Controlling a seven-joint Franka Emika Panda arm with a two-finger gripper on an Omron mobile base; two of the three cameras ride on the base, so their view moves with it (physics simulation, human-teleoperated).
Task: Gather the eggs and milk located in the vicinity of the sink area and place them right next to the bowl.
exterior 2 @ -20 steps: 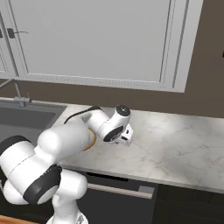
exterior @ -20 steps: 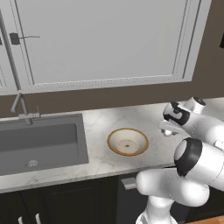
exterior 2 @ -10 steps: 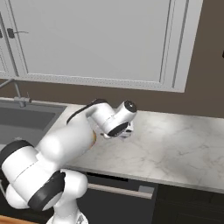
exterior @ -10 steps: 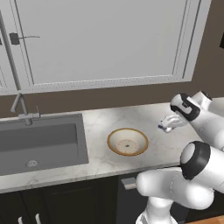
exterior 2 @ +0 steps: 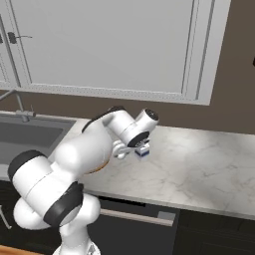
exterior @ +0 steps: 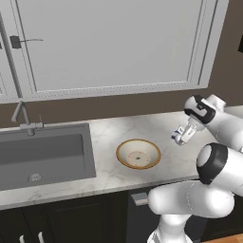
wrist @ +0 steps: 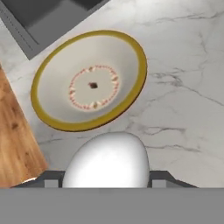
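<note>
My gripper (exterior: 182, 134) is shut on a white egg and holds it low over the marble, a short way right of the bowl (exterior: 128, 154). From the right base view, the milk carton stands on the counter, its blue band at the bottom. In the hand view the rounded white egg (wrist: 107, 159) spans the gap between my gripper's tips (wrist: 106, 179). Beyond it lies the cream bowl (wrist: 57, 92), with an orange-brown rim and a dark spot at its centre. No other egg is in view.
The dark grey sink (exterior: 45, 154) with its thin steel faucet (exterior: 19, 102) lies left of the bowl. Marble counter (exterior 2: 199, 159) stretches to the right under pale cabinet doors. Wooden floor (wrist: 17, 140) shows past the counter's front edge.
The hand has lifted and tilted a little with the egg still in it. The bowl has not moved.
</note>
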